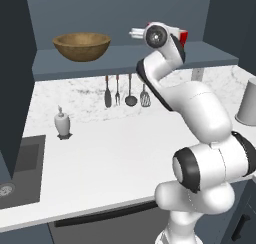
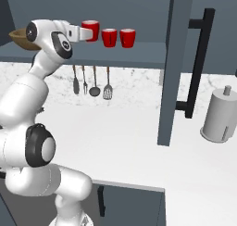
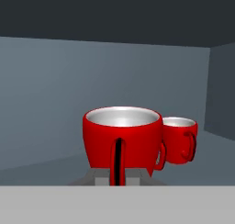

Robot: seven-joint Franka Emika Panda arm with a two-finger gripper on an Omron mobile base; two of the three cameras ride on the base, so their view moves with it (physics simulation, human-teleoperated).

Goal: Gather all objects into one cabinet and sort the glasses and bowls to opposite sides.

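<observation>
Two red cups stand in a row at the right of the cabinet shelf (image 2: 143, 53). My gripper (image 2: 83, 33) holds a third cup up off the shelf, a little higher than the other two (image 2: 109, 37) (image 2: 127, 37). In the hand view that cup (image 3: 123, 136) is close up, its handle edge-on between my fingertips, and my gripper (image 3: 118, 177) is shut on it. A second cup (image 3: 180, 139) stands behind it to the right. The brown wooden bowl (image 1: 81, 45) rests at the left end of the shelf (image 1: 125, 55). A sliver of red cup (image 1: 183, 36) shows past my arm.
Several metal utensils (image 1: 125, 90) hang below the shelf. A white soap dispenser (image 1: 62, 123) stands on the counter near the sink (image 1: 20, 168). The open cabinet door (image 2: 173, 58) with its black handle (image 2: 199, 58) stands to the right, and beyond it a pale grey cylinder (image 2: 217, 121).
</observation>
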